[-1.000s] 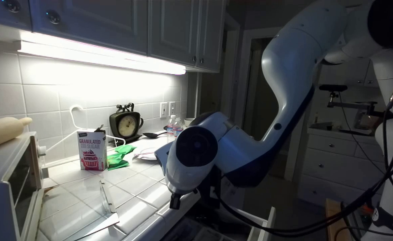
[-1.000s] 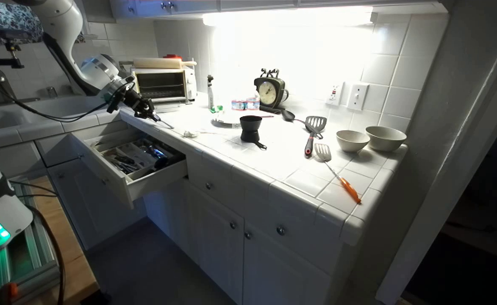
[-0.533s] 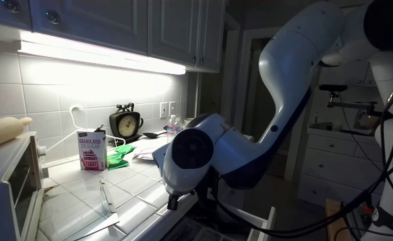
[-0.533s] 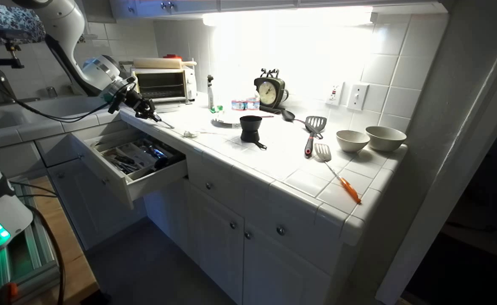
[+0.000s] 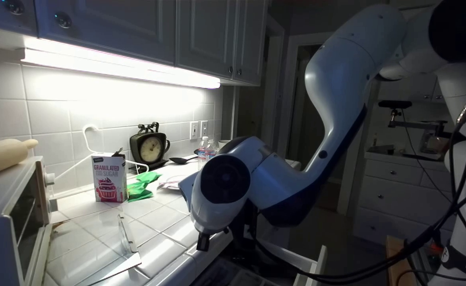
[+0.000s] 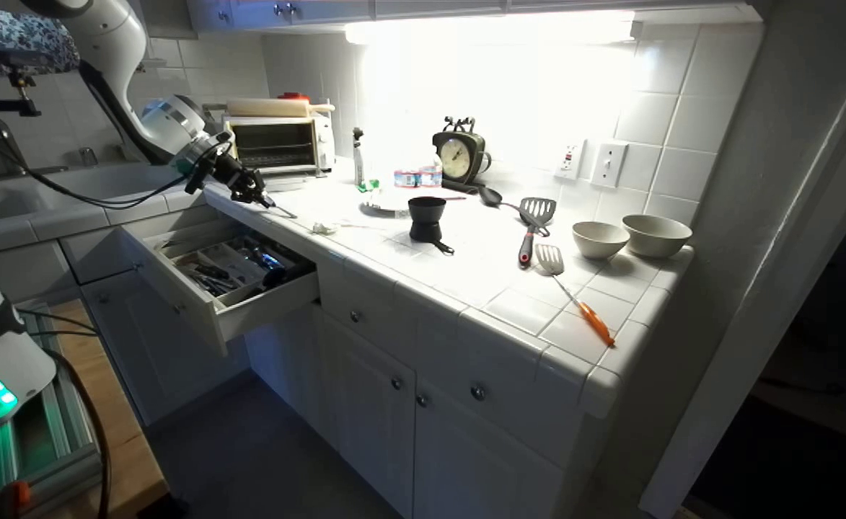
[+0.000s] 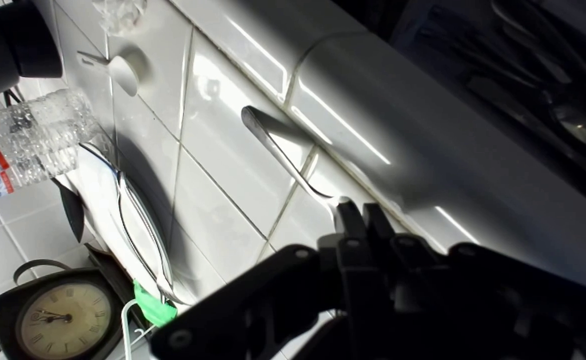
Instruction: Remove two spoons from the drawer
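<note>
The drawer (image 6: 271, 306) stands open under the counter edge, with a cutlery tray and a jumble of utensils inside. In the wrist view, its dark inside shows a shiny spoon bowl (image 7: 577, 120) among other cutlery. A metal spoon (image 7: 280, 156) is on the tiled counter near the front edge. Its handle points away from my gripper (image 7: 362, 207), and its bowl is mostly hidden behind one finger. My fingertips are close together with a narrow gap. Whether they hold the spoon's bowl is hidden. In an exterior view my gripper (image 6: 267, 202) is just over the counter edge beside the spoon (image 6: 285, 212).
A white plastic scoop (image 7: 123, 75), a water bottle (image 7: 43, 142) and a stack of plates (image 7: 128, 220) are on the counter. A black jigger-shaped cup (image 6: 426, 218), bowls (image 6: 600, 239) and spatulas (image 6: 596, 322) are farther along. A sugar box (image 5: 110, 178) and toaster oven (image 5: 22, 214) stand opposite.
My arm has shifted slightly, toward the left and a little down in an exterior view. The spoon on the counter and the drawer look almost unchanged.
</note>
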Controlling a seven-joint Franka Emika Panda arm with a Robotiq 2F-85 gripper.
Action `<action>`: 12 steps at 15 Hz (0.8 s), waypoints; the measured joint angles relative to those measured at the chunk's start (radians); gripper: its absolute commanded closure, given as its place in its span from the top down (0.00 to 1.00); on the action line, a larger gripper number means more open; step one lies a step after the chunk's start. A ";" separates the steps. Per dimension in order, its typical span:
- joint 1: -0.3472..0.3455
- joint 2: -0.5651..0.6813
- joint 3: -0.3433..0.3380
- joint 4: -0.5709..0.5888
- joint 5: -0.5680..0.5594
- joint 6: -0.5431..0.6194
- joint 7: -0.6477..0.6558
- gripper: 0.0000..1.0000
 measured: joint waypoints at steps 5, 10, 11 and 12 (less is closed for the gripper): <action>0.004 0.020 -0.002 0.008 -0.006 0.004 0.000 0.31; 0.004 0.022 -0.004 0.013 -0.005 0.004 0.000 0.25; 0.004 0.022 -0.004 0.014 -0.005 0.005 0.000 0.30; 0.004 0.023 -0.004 0.014 -0.005 0.006 0.001 0.31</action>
